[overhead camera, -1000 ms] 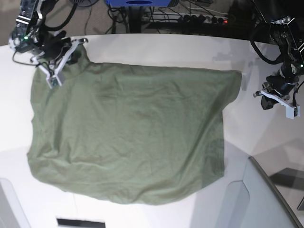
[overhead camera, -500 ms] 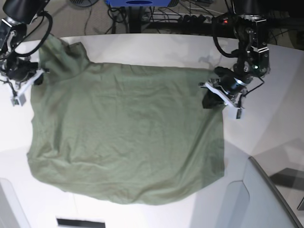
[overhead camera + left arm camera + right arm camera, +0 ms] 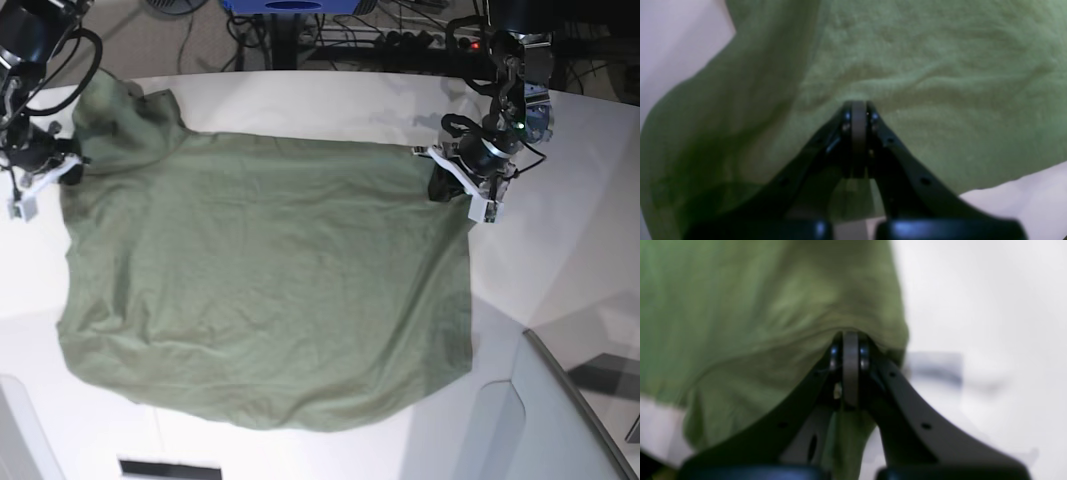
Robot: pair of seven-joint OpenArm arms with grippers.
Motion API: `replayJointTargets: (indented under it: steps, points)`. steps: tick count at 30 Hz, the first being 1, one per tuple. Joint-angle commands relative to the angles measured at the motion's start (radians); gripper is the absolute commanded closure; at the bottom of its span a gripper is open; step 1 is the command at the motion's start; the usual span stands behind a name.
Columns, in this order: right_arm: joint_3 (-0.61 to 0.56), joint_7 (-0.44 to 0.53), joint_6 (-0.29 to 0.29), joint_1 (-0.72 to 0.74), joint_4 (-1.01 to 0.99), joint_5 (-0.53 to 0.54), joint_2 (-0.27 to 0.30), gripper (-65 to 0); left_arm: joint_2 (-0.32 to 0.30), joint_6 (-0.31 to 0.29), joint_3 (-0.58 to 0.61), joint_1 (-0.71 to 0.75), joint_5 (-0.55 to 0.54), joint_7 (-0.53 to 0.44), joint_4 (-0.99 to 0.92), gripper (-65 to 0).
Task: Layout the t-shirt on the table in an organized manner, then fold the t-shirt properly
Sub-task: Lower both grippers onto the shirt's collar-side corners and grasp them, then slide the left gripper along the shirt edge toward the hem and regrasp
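T-shirt (image 3: 260, 290) lies spread on table (image 3: 560, 250). My left claw (image 3: 462, 188) is shut and empty at shirt's one far corner, right claw (image 3: 40, 180) shut and empty at other, probably sleeve. Both hold no cloth, so I can only press or push shirt.

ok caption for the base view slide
Both grippers, left and right, are shut and empty at opposite edges of the green t-shirt on the white table.

Cables (image 3: 340, 35) behind, grey panel (image 3: 560, 420)

Both grippers (image 3: 462, 183) (image 3: 45, 178) shut and empty; arms apart
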Motion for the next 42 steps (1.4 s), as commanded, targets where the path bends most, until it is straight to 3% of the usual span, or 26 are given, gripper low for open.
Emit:
replayJointTargets:
  steps: [1, 4, 8, 17, 21, 25, 33, 42]
  points:
    - [0.017, -0.017, -0.033, -0.009, 0.014, -0.031, 0.019, -0.3, -0.025, 0.009, -0.003, 0.011, 0.023, 0.03, 0.002, 0.0]
    - [0.03, -0.027, -0.051, -0.019, 0.048, -0.031, 0.019, -0.3, -0.028, 0.009, -0.003, 0.018, 0.023, 0.032, 0.004, 0.0]
    - [0.03, -0.051, -0.128, -0.069, 0.147, -0.028, -0.013, -0.3, -0.028, 0.009, -0.003, 0.027, 0.023, 0.034, 0.005, 0.0]
    - [0.019, -0.056, -0.12, -0.151, 0.502, -0.028, -0.111, -0.2, -0.02, 0.009, -0.003, 0.107, 0.02, 0.035, 0.312, 0.0]
    - [-0.015, -0.056, 0.015, -0.169, 0.601, -0.026, -0.124, -0.2, -0.012, 0.009, -0.067, 0.12, 0.02, 0.035, 0.39, 0.0]
    - [-0.069, -0.056, 0.097, -0.184, 0.611, -0.026, -0.127, -0.2, 0.015, 0.004, -0.213, 0.036, 0.018, 0.037, 0.246, 0.0]
    - [-0.411, -0.056, 0.101, -0.229, 0.609, -0.031, -0.098, -0.2, -0.022, 0.004, -0.237, -0.131, -0.121, 0.159, 0.082, 0.0]
    - [-0.446, -0.056, 0.101, -0.233, 0.606, -0.031, -0.122, -0.2, -0.022, 0.004, -0.25, -0.32, -0.135, 0.164, -0.147, 0.0]
